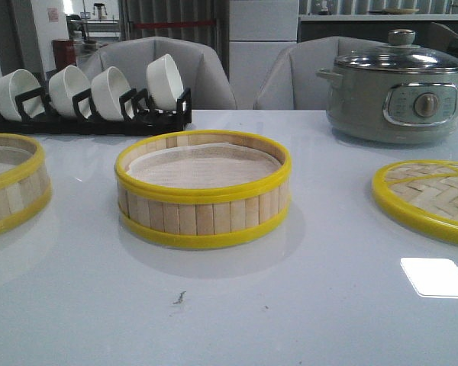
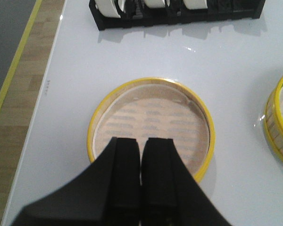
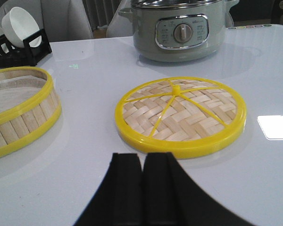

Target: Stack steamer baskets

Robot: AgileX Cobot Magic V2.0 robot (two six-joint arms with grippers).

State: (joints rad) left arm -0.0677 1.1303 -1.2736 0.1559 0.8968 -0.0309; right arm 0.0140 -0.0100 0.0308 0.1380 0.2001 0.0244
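One steamer basket [image 1: 206,213] stands in the middle of the table, with pale slat walls, yellow rims and a white liner. A second steamer basket [image 1: 8,191] is cut off at the left edge. The woven yellow-rimmed lid [image 1: 427,200] lies flat on the right. Neither gripper shows in the front view. In the left wrist view my left gripper [image 2: 142,141] hangs shut and empty above the near rim of the left basket [image 2: 153,115], with the middle basket [image 2: 280,127] off to one side. My right gripper [image 3: 143,157] is shut and empty, just short of the lid [image 3: 179,115].
A grey-green electric pot [image 1: 397,88] with a glass lid stands at the back right. A black rack of white bowls [image 1: 91,95] lines the back left. The table's left edge [image 2: 42,94] drops to wooden floor close to the left basket.
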